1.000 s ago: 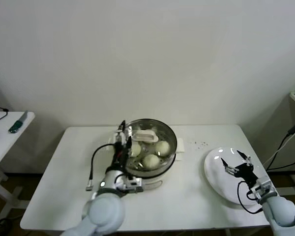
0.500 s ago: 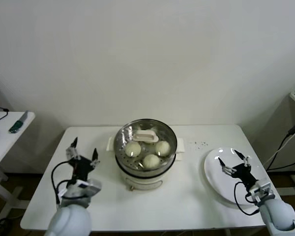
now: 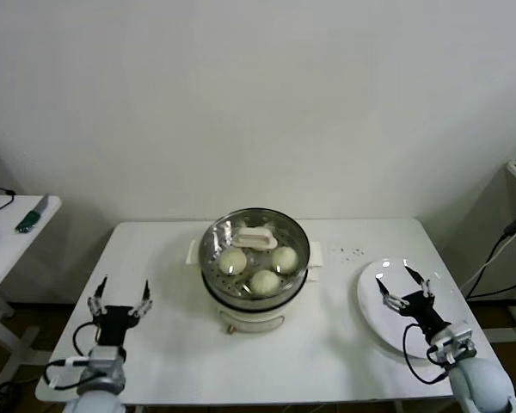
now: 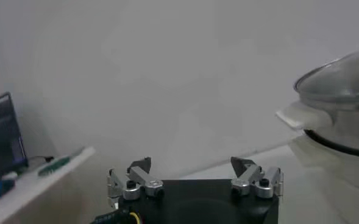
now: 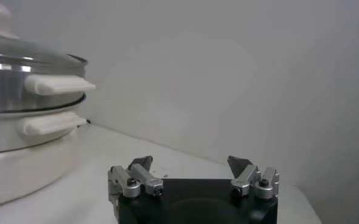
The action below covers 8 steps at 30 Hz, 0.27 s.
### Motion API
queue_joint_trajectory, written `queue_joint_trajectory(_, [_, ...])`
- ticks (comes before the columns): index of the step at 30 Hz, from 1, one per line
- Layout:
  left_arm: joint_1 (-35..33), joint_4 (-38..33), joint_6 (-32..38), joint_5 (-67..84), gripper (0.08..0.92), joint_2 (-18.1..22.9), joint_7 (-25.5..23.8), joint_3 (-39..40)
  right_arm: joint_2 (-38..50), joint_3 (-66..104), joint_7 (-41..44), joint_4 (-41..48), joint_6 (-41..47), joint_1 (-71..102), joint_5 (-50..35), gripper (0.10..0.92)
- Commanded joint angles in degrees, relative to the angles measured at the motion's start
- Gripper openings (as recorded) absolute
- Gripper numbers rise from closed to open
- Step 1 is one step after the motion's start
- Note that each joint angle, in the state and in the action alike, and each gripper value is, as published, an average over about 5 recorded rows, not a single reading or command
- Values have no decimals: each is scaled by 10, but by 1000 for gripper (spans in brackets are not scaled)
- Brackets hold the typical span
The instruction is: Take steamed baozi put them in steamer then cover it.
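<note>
The steamer, a shiny steel pot on a white base, stands mid-table with a clear lid and white lid handle on it. Through the lid I see three cream-white baozi. My left gripper hovers open and empty near the table's front left, well apart from the pot. My right gripper is open and empty over the white plate at the right. The left wrist view shows the open left gripper and the steamer off to one side. The right wrist view shows the open right gripper and the steamer.
The white plate holds nothing. A few dark specks lie on the table behind it. A small side table with tools stands off the left end, its top also in the left wrist view.
My left arm has drawn back from the steamer's left rim to the table's front left. The right gripper shifted slightly over the plate. The lidded steamer has not moved.
</note>
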State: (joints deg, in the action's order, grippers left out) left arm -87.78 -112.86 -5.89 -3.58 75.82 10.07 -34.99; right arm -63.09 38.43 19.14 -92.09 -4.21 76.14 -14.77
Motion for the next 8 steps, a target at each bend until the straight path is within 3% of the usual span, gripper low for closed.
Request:
queue_joint_trajectory(1, [-28,57,137,88,823,35,-29,-49,-6,0,0,-8,-4,9,-36,823])
queue_joint_trajectory(8, [-29,52,140,86,823,37,-34,-48,-9,1,-1,-8,-6,10,-36,823])
